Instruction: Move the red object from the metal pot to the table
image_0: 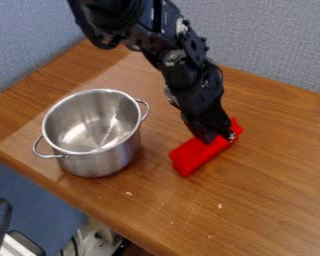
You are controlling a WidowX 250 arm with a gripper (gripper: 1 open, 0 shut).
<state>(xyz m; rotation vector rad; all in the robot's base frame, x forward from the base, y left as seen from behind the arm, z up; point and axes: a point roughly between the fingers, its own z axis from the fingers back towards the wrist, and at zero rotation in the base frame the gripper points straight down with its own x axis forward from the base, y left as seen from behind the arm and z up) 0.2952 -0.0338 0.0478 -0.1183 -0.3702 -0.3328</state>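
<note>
Pot position: the metal pot (pixel 92 131) stands upright on the left part of the table (pixel 276 190), near the front-left edge. Its interior is visible from above and holds nothing; one loop handle faces the front-left edge, the other faces right toward the arm. Its polished wall reflects the wood grain. To the right of the pot, well clear of its wall, the red object (pixel 200 154) lies flat on the table surface, outside the pot, with its long axis running from lower left to upper right. The black robot arm (pixel 149 35) descends from the top of the view and slants down to the right. The hand (pixel 222 133) points steeply downward over the upper-right end of the red object, and its fingers are apart at that end. Whether the fingers actually clamp the block or only rest against it cannot be determined from this view. A blue-grey wall (pixel 276 40) stands behind the table.
</note>
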